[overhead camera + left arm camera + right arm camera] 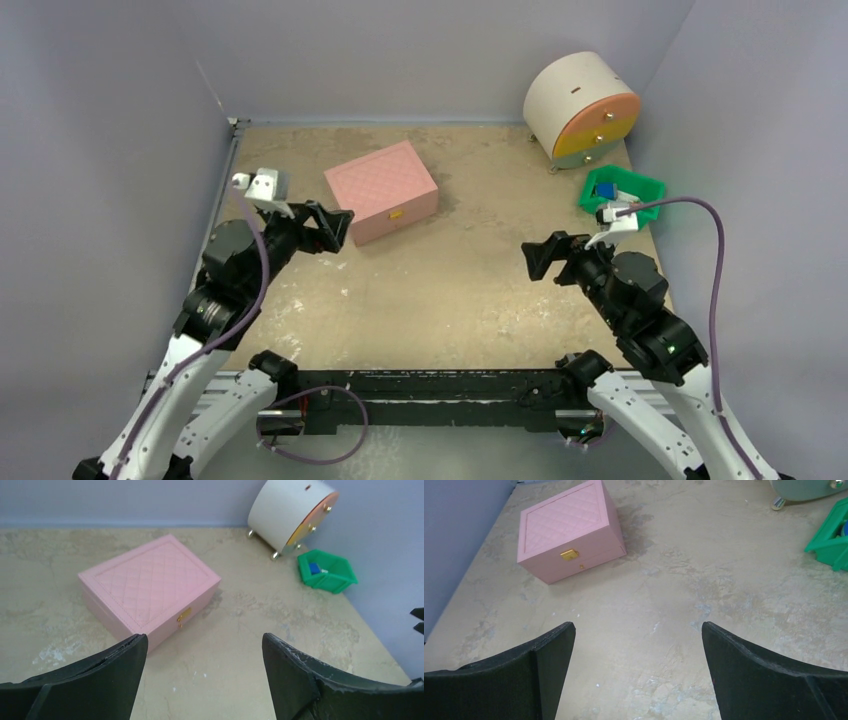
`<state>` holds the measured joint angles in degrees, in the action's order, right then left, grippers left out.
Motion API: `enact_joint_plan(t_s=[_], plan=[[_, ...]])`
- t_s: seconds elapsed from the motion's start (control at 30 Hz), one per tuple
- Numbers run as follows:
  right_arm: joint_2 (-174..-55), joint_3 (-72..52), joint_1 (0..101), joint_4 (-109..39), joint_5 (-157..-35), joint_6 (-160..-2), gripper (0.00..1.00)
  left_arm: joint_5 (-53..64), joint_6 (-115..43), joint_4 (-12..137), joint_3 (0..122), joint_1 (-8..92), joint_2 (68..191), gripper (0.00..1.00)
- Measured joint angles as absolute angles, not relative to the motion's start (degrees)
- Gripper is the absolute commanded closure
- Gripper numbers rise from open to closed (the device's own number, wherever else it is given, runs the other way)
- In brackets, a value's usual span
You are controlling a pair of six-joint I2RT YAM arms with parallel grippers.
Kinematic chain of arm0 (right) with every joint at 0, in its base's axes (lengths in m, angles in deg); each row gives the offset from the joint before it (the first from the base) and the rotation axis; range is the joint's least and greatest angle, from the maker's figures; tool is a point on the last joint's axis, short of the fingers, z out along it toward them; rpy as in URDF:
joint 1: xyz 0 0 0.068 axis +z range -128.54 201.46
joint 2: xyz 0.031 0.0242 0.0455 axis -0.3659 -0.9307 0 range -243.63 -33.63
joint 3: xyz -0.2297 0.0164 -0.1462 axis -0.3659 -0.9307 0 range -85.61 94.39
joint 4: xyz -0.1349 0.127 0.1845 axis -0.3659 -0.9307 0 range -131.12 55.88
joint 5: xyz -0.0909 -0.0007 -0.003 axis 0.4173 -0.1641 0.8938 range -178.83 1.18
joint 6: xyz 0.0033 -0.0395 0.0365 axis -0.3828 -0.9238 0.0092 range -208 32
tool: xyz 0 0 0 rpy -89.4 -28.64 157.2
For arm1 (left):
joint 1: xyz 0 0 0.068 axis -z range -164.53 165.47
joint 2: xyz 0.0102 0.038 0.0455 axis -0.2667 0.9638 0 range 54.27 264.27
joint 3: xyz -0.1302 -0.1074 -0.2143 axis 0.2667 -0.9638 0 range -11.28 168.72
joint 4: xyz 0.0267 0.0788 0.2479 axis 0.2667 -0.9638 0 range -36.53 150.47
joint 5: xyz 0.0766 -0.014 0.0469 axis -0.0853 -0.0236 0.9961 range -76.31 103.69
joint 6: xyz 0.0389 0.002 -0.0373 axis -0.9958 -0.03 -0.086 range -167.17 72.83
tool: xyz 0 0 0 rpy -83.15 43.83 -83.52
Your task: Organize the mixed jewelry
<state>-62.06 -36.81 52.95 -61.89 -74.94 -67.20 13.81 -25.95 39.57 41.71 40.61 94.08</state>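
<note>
Beige mottled worktop point(450, 310) fills the scene, w/ grey-blue panels point(100, 150) on 3 sides. Two arms rise from the near edge: L arm point(215, 300) bends toward left-centre, R arm point(650, 310) toward right-centre, each trailing a purple cable point(715, 260). Biggest item is a white drum point(575, 100) lying on its side at the far R corner, on small gold feet point(274, 556). Its flat face is banded orange, yellow and green w/ gold knobs point(327, 508) and faces front-right. Next comes a pink quilted box point(380, 190), lid shut, far-left of centre and turned at an angle to the edges. A gold clasp point(184, 615) sits on its front side w/ a tiny gold stud point(581, 566) just below. A green bin point(648, 185) stands just in front of the drum by the R wall, w/ blue bits point(605, 189) inside. L pincer point(205, 642) is spread wide w/ nothing btw its black fingers point(100, 680). It hangs above the worktop just near-left of the box and points toward it. R pincer point(638, 627) is likewise spread wide and holds nothing. It hangs over bare worktop at right-centre, near-left of the bin, well apart from the box and aimed across at it. The 2 pincers are well apart from each other. Jewelry: too small or hidden to make out in any view, so can't tell where it lies
</note>
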Motion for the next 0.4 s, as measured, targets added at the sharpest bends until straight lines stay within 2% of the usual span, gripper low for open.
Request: enact_joint_plan(t_s=[0.2,0.4], plan=[[-60.7,-36.05,52.95,-61.28,-76.84,-67.44,0.01,16.78,-25.95,43.28,38.96,40.61,85.87,0.13],[-60.51,-35.7,52.95,-60.29,-79.0,-68.82,0.01,18.0,-25.93,43.7,38.52,40.61,85.49,0.13]])
